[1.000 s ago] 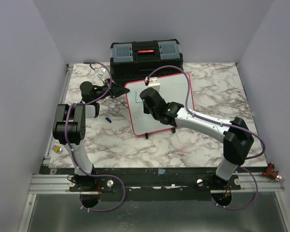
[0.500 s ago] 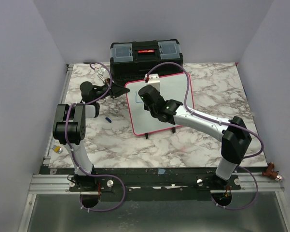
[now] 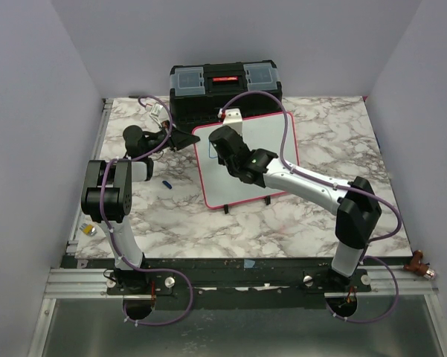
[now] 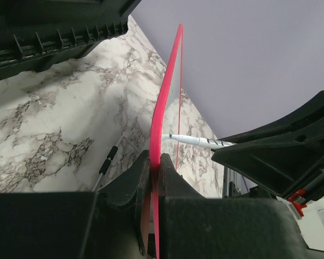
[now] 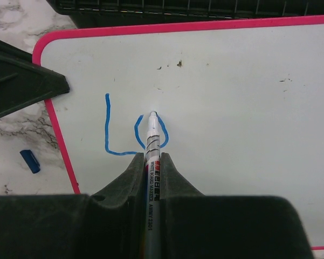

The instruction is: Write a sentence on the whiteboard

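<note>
The whiteboard (image 3: 275, 145), white with a pink-red frame, stands tilted in front of the toolbox. My left gripper (image 3: 186, 139) is shut on its left edge, and the left wrist view shows the black fingers (image 4: 135, 172) pinching the pink frame (image 4: 164, 108). My right gripper (image 3: 222, 145) is shut on a white marker (image 5: 152, 141) whose tip touches the board (image 5: 248, 97). The sentence (image 5: 109, 129) shows only a blue "L" and an almost closed "o" around the marker tip. The marker also shows in the left wrist view (image 4: 197, 141).
A black toolbox (image 3: 224, 88) stands right behind the board. A blue marker cap (image 3: 166, 184) lies on the marble table left of the board and also shows in the right wrist view (image 5: 30, 161). A small white part of my right arm shows over the board's top edge.
My right gripper has moved with the marker toward the board's upper left, and the blue stroke has grown into an "o". The left gripper has stayed on the board's edge.
</note>
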Robot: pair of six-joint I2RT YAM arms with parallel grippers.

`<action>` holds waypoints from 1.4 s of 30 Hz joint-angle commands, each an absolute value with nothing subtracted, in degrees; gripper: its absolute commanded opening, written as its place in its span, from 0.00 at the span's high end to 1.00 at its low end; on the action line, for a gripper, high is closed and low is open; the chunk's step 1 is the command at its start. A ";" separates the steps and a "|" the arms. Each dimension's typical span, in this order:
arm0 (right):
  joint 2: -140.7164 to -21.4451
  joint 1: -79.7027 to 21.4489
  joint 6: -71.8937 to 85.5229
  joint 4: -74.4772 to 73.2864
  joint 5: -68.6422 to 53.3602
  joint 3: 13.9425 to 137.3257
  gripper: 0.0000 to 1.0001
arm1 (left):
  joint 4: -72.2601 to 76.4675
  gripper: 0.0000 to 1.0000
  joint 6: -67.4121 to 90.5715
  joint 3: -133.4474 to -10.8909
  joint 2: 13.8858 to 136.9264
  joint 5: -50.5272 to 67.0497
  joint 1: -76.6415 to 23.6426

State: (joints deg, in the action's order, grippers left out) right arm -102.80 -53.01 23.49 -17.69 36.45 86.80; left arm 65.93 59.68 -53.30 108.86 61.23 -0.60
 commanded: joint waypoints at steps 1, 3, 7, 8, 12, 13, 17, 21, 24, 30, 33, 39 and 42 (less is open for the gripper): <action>-104.81 -52.65 22.91 -18.50 36.37 88.85 0.99 | 70.93 1.00 57.22 -53.17 106.57 63.52 -0.61; -104.68 -52.65 23.02 -18.37 35.62 88.78 0.99 | 70.86 1.00 57.22 -53.18 106.55 63.48 -0.60; -104.40 -52.66 22.96 -18.47 34.20 88.70 0.99 | 70.79 1.00 57.13 -53.17 106.52 63.46 -0.57; -104.19 -52.65 23.05 -18.46 33.99 88.56 0.99 | 70.61 1.00 57.05 -53.18 106.52 63.41 -0.55; -103.21 -52.65 22.82 -17.44 31.93 87.44 0.99 | 70.58 1.00 57.06 -53.17 106.52 63.37 -0.60; -102.89 -52.69 22.80 -17.17 31.51 87.19 0.99 | 70.61 1.00 57.06 -53.17 106.53 63.33 -0.54; -100.88 -52.67 23.53 -16.20 31.11 85.86 0.99 | 70.57 1.00 56.98 -53.17 106.44 63.28 -0.61; -97.44 -52.65 23.79 -13.42 29.03 83.62 0.99 | 70.47 1.00 56.95 -53.17 106.39 63.27 -0.60; -95.16 -52.22 24.26 -11.27 27.68 81.79 0.99 | 70.41 1.00 57.04 -53.09 106.27 63.36 -0.55; -91.82 -49.27 26.30 -8.13 23.88 77.95 0.99 | 70.46 1.00 56.95 -52.83 105.95 63.37 -0.53; -90.93 -47.14 27.88 -7.88 22.02 76.72 0.96 | 70.46 1.00 56.95 -52.73 105.73 63.37 -0.53; -89.68 -45.97 28.06 -7.06 22.43 74.52 0.99 | 70.45 1.00 56.87 -52.64 105.57 63.31 -0.53; -89.37 -45.97 27.87 -6.28 22.21 73.38 0.99 | 70.45 1.00 56.87 -52.65 105.63 63.31 -0.53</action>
